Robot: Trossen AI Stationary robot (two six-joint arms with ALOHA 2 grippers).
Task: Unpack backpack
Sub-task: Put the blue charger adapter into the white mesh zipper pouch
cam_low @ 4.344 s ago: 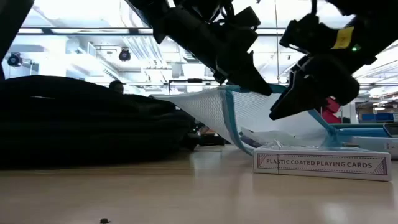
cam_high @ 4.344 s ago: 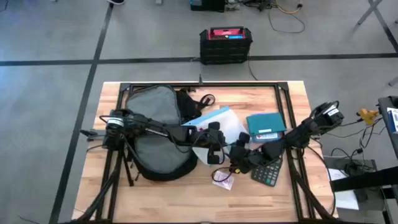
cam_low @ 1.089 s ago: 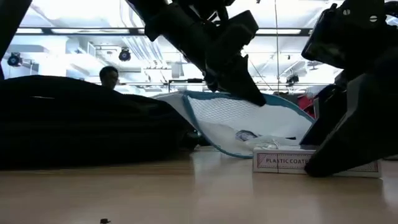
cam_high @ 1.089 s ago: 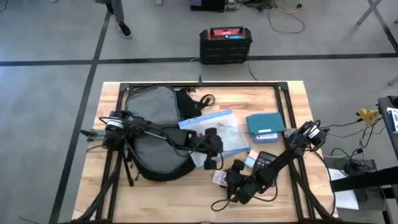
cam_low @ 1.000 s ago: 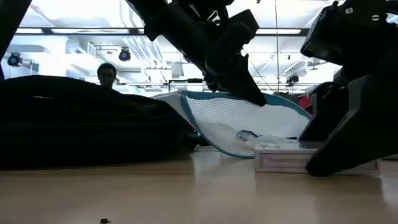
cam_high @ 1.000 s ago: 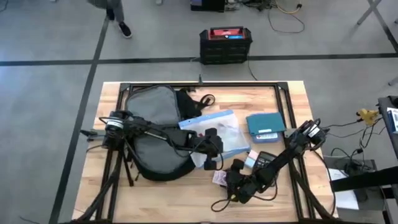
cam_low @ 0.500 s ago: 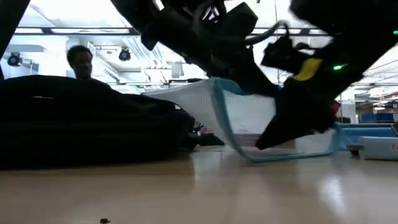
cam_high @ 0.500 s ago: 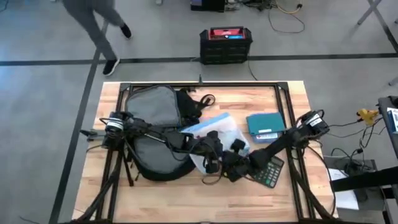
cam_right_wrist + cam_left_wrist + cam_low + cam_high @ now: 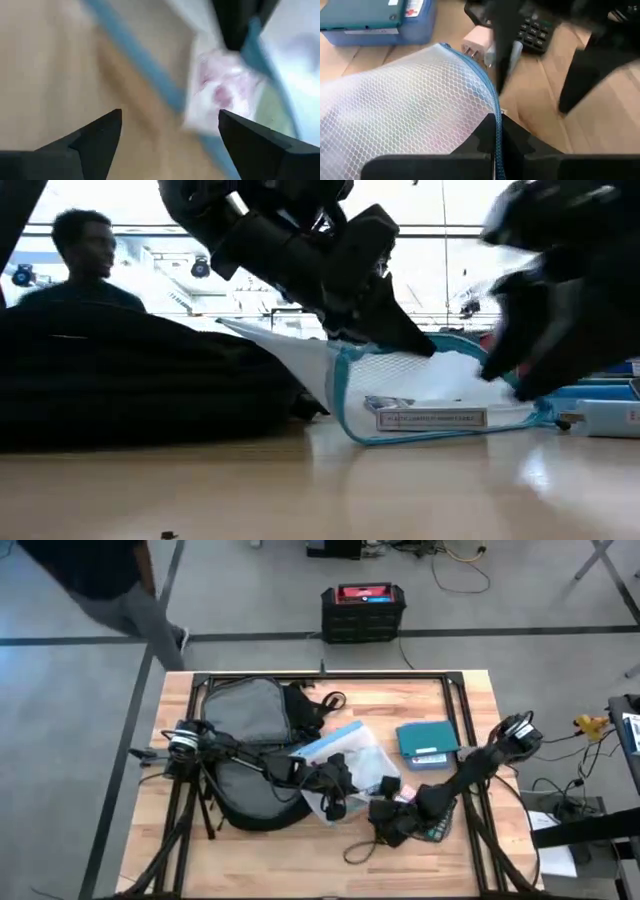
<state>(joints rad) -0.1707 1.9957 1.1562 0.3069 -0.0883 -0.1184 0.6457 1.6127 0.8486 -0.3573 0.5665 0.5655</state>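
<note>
left gripper (image 9: 333,787) pinches the blue-edged mesh pouch (image 9: 345,755) just right of the backpack (image 9: 250,745); right gripper (image 9: 388,818) gapes wide nearby.

Robotics lab or open workshop floor: grey concrete floor (image 9: 60,740) with dark tape lines (image 9: 250,637), loose cables (image 9: 455,560) at far edge, wooden bench (image 9: 180,840) on black metal frame (image 9: 320,677), ceiling strip lights (image 9: 90,230), person (image 9: 100,580) walking past far left.
</note>
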